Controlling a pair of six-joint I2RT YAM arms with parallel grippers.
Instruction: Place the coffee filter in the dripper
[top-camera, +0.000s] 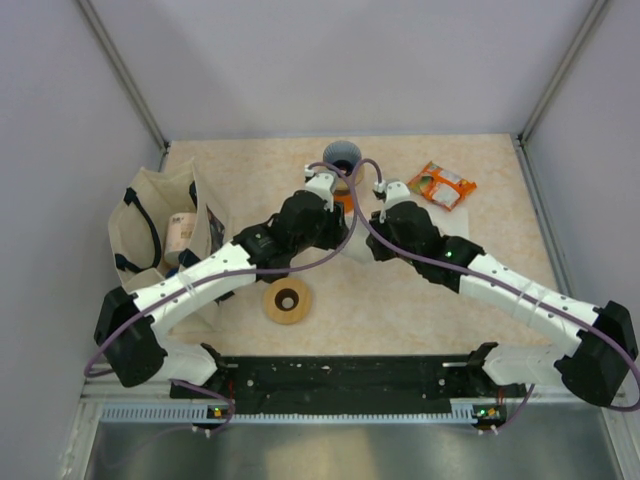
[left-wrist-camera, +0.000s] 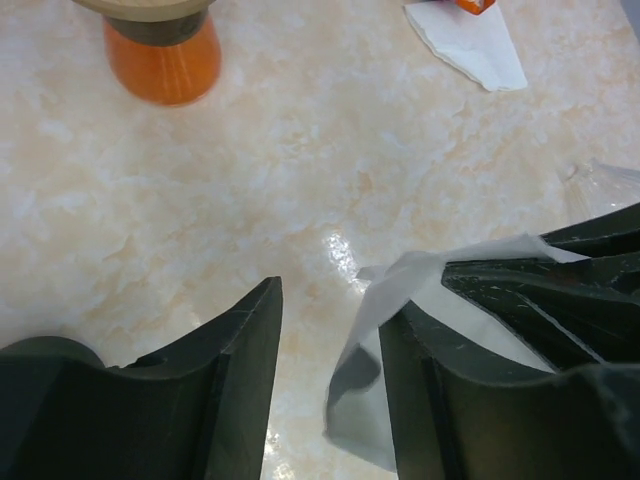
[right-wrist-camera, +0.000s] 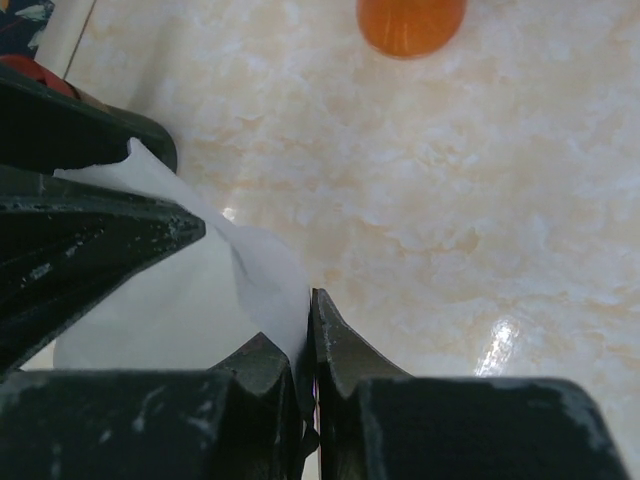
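Observation:
The white paper coffee filter (right-wrist-camera: 235, 285) hangs between my two grippers, above the table. My right gripper (right-wrist-camera: 310, 300) is shut on one edge of it. My left gripper (left-wrist-camera: 335, 300) is open, and the filter (left-wrist-camera: 385, 300) drapes against the inner face of its right finger (left-wrist-camera: 430, 390). The orange dripper (left-wrist-camera: 162, 55) with a wooden collar stands upright beyond both grippers, apart from the filter. It also shows in the right wrist view (right-wrist-camera: 410, 25) and, partly hidden by the wrists, in the top view (top-camera: 343, 203).
A second white filter (left-wrist-camera: 470, 45) lies flat on the table. A grey cone sits on the dripper's wooden collar and an orange snack packet (top-camera: 442, 185) lies to its right. A tote bag (top-camera: 160, 230) stands at the left. A wooden ring (top-camera: 287, 300) lies near the front.

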